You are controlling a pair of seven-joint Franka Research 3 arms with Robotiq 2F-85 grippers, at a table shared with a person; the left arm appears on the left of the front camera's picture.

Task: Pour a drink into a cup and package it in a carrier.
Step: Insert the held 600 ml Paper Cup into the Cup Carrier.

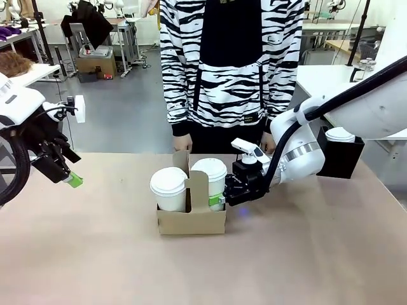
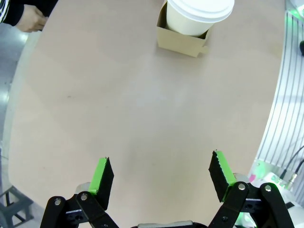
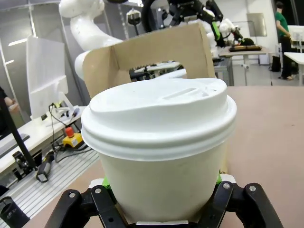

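The brown cardboard carrier (image 1: pixel 191 221) stands mid-table with two lidded white cups in its slots, one on the left (image 1: pixel 169 189) and one on the right (image 1: pixel 211 176). My right gripper (image 1: pixel 220 198) is shut on the right cup (image 3: pixel 159 142), with a green pad against each side of it. The handle panel (image 3: pixel 152 52) rises between the cups. My left gripper (image 1: pixel 71 179) hangs above the table's left side. In the left wrist view it is open (image 2: pixel 161 173) and empty, well away from the carrier (image 2: pixel 183 40) and cup (image 2: pixel 199 12). The drink is out of view.
A person in a black-and-white striped top stands at the far edge, with one hand (image 2: pixel 31 19) near the table rim. A black square box (image 1: pixel 340 157) holding a white lidded cup (image 1: pixel 339 134) sits at the back right. Bare tabletop (image 1: pixel 95 254) lies in front and to the left.
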